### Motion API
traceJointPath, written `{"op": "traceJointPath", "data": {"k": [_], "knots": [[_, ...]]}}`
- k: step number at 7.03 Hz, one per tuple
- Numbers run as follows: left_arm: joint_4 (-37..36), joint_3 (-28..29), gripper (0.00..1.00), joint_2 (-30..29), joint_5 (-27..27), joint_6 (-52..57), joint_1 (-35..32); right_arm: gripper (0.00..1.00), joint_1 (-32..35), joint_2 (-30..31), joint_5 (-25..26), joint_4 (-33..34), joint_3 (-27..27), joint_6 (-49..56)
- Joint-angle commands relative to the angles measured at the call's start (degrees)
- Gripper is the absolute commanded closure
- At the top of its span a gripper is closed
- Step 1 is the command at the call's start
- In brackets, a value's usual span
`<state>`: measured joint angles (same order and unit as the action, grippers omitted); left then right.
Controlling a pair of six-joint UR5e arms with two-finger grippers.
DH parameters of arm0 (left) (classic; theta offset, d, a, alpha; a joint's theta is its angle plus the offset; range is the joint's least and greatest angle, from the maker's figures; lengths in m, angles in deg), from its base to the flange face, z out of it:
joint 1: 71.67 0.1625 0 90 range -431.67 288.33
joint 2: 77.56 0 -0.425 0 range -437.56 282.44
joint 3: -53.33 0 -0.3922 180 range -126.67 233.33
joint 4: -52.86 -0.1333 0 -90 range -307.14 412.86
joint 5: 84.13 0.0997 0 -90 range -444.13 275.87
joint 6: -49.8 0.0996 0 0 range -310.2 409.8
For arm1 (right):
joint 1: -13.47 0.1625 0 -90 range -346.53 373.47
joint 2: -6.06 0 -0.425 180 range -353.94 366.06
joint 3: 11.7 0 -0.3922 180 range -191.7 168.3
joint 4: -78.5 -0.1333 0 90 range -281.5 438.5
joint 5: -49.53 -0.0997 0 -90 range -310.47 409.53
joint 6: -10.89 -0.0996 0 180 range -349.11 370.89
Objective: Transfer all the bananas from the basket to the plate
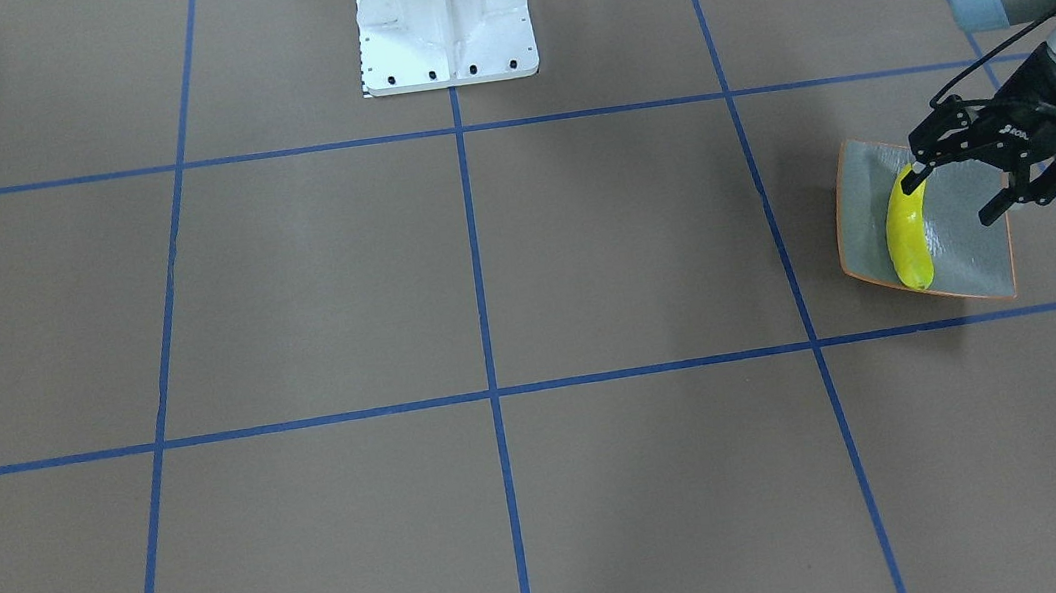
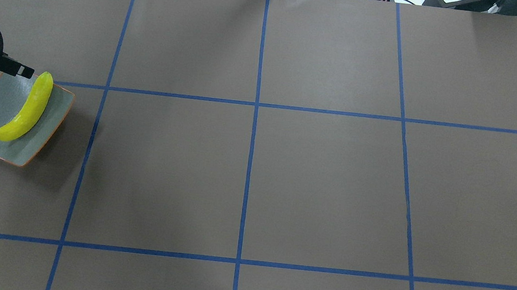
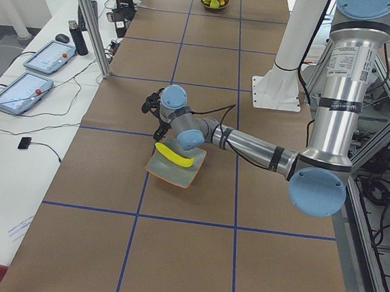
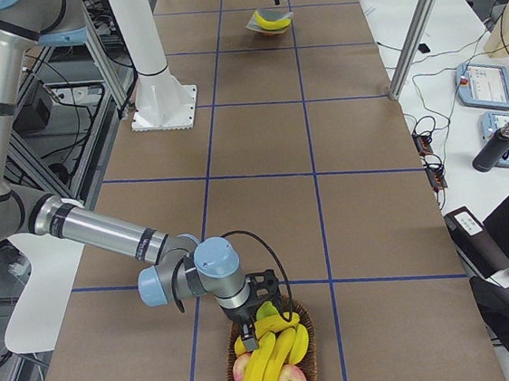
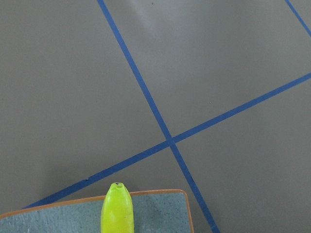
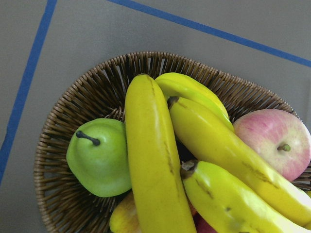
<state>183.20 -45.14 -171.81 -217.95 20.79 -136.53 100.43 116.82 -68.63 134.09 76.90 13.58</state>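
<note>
One yellow banana (image 1: 907, 235) lies on the grey-green plate (image 1: 967, 222) with the orange rim, at the table's end on my left. My left gripper (image 1: 957, 195) hovers open well above the plate, holding nothing. At the other end, the wicker basket (image 6: 73, 97) holds at least four more bananas (image 6: 150, 160). My right gripper (image 4: 250, 323) sits at the basket's (image 4: 302, 322) near rim; it is open.
A green pear (image 6: 99, 160) and a pink apple (image 6: 274, 143) share the basket with the bananas. The white robot base (image 1: 444, 20) stands at mid-table. Beyond the table's far long side is a bench with tablets (image 3: 22, 90) and a metal pole (image 3: 90, 21).
</note>
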Motion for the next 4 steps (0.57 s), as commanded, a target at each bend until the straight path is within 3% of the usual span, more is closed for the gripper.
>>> {"op": "traceJointPath", "data": {"k": [1,4], "knots": [[0.0,-0.1,0.0,-0.1,0.4,0.0,0.0,0.1,-3.2,0.3,1.9,-0.1,0.0,-0.3],[0.0,0.0,0.0,-0.2,1.3,0.0,0.1,0.23,-4.0,1.3,3.9,-2.1,-2.0,1.9]]}}
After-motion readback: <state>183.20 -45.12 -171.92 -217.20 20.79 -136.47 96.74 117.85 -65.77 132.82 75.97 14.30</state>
